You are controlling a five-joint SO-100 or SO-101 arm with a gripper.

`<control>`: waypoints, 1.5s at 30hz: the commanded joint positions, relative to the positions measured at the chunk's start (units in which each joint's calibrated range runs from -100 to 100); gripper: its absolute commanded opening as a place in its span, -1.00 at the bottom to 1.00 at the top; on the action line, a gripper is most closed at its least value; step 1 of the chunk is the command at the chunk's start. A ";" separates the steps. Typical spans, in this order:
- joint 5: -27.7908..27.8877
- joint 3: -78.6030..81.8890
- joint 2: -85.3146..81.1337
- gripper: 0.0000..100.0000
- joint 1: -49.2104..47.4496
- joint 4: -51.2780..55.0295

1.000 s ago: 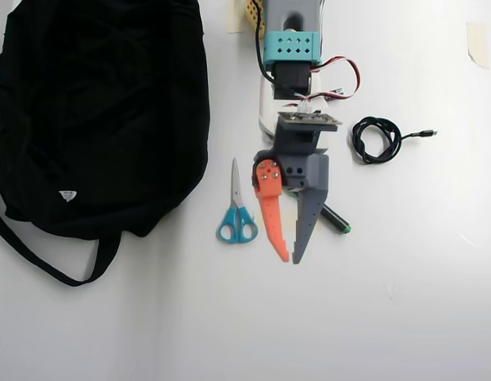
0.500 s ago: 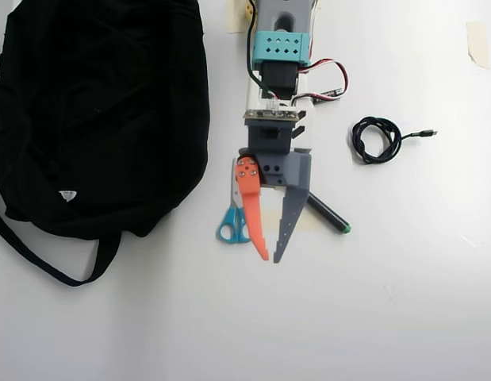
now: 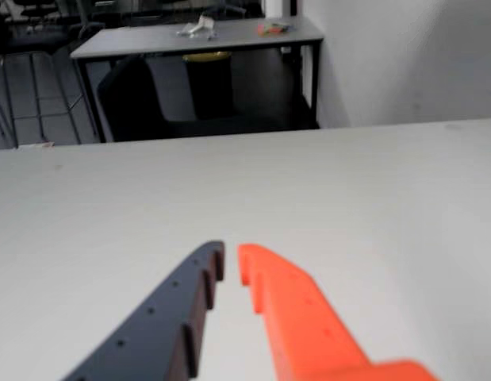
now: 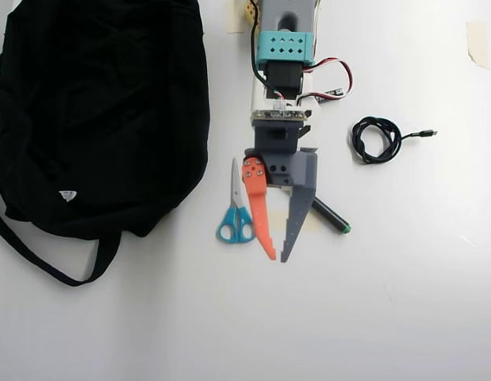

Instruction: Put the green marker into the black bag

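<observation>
My end effector hovers empty, fingers slightly spread. The green marker lies just right of it in the overhead view, partly under the grey finger, its long axis diagonal. The black bag is well apart, left.

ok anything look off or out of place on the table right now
Nothing looks spilled or damaged. One oddity: the green marker lies partly under the gripper, only its tail end showing, and the gripper is empty. The black bag lies slumped flat.

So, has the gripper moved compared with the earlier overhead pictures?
Yes. The gripper first swung left toward the scissors, then partly back right; it still covers part of the green marker.
</observation>
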 commanded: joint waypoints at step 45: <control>-0.26 -0.34 -16.39 -0.96 -3.87 39.50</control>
